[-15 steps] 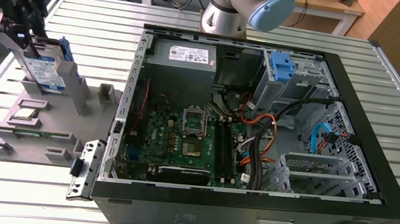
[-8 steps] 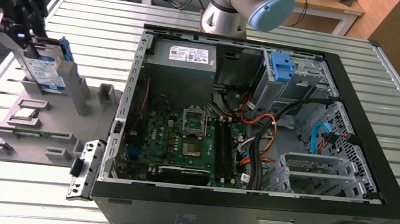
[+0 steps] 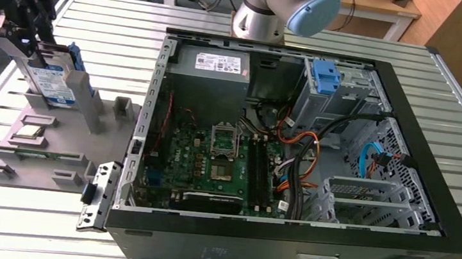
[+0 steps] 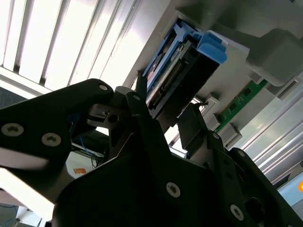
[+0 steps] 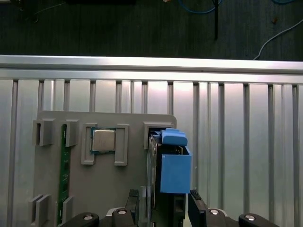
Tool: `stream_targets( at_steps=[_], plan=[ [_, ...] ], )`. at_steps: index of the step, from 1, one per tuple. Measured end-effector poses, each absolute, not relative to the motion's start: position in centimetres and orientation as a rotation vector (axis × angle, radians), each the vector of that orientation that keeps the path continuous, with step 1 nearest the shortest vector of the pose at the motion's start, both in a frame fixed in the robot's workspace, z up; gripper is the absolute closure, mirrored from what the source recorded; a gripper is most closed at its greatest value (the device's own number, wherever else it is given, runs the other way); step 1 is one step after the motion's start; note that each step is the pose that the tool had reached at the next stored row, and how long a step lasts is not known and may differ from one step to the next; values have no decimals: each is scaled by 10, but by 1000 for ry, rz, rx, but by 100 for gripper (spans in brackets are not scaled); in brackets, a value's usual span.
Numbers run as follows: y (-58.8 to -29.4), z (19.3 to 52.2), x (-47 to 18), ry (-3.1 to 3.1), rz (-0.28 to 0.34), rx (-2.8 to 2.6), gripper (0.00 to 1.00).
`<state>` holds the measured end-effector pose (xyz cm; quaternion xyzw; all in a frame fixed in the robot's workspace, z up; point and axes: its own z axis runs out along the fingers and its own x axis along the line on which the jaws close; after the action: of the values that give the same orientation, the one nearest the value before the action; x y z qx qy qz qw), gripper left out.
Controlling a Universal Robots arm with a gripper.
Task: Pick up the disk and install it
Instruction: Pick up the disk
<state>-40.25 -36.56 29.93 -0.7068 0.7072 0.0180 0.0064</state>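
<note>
The pincer straddles the disk — upright, at the grey tray.

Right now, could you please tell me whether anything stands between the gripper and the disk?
Nothing visible does. In the first wrist view the gripper is right at the disk, which stands upright in a slot of the grey fixture.

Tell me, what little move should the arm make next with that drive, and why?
Probably a straight lift, once the grip is firm. The disk stands upright in a slot of the grey holder, the gripper straddles it, and the open computer case lies apart at the exterior view's right. Tilting might snag the slot.
</note>
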Motion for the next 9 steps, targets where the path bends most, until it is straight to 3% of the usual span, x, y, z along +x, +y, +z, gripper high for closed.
stream_targets(
  at_steps=[9],
  plan=[
    [-366,299,-402,2212,59,-2210,47]
  ],
)
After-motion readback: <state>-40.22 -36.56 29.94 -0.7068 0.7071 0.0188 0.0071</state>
